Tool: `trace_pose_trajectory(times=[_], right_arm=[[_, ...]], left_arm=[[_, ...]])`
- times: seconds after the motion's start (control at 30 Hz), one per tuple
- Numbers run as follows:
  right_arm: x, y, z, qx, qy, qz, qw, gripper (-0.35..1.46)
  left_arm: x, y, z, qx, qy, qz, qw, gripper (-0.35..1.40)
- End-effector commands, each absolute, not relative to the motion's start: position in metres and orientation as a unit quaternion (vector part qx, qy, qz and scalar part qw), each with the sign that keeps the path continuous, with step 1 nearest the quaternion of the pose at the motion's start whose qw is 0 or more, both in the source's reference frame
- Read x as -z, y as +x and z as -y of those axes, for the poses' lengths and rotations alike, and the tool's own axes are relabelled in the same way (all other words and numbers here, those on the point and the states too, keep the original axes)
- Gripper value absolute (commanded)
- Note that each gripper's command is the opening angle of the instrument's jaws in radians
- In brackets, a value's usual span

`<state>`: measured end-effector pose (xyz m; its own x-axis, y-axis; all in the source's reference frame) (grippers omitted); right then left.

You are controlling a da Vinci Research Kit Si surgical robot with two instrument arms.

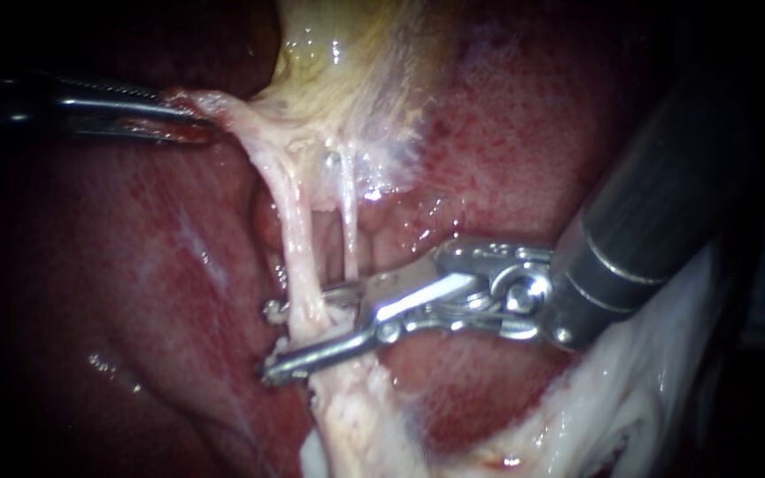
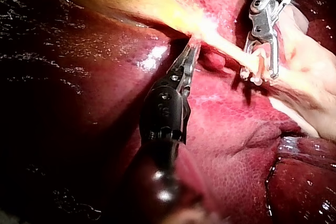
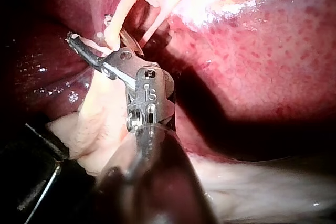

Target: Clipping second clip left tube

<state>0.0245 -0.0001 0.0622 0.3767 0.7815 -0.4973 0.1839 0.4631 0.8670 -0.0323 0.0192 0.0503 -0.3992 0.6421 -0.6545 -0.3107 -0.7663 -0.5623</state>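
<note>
Red liver (image 1: 135, 265) behind pale taut left tube (image 1: 298, 257), right instrument's (image 1: 269, 341) claw wide around it, left instrument's (image 1: 205, 124) gripping tissue (image 1: 227, 108).

Bare liver (image 1: 126, 292) lay open to the left of the left tube (image 1: 298, 257), leaving room to pass there. Between that tube and the thin right tube (image 1: 349, 226) only a narrow slit stood free. The right instrument (image 1: 272, 341) straddled the left tube low down, its shaft blocking the right. The left instrument (image 1: 205, 124), clamped on the gallbladder (image 1: 347, 71), barred the upper left.
</note>
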Motion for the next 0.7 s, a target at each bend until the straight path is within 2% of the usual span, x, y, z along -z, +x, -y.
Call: trace_pose_trajectory(times=[0.03,0.37,0.7], right_arm=[[-0.0618,0.0245,0.0001,-0.215,0.476,-0.515,0.679,0.46],[-0.0586,0.0247,0.0002,-0.207,0.496,-0.529,0.657,0.45],[-0.0581,0.0247,0.0006,-0.193,0.508,-0.527,0.654,0.31]], left_arm=[[-0.0503,-0.0322,-0.0192,-0.817,-0.464,0.178,0.292,-0.35],[-0.0503,-0.0321,-0.0192,-0.817,-0.464,0.179,0.291,-0.35],[-0.0503,-0.0321,-0.0192,-0.817,-0.464,0.179,0.291,-0.35]])
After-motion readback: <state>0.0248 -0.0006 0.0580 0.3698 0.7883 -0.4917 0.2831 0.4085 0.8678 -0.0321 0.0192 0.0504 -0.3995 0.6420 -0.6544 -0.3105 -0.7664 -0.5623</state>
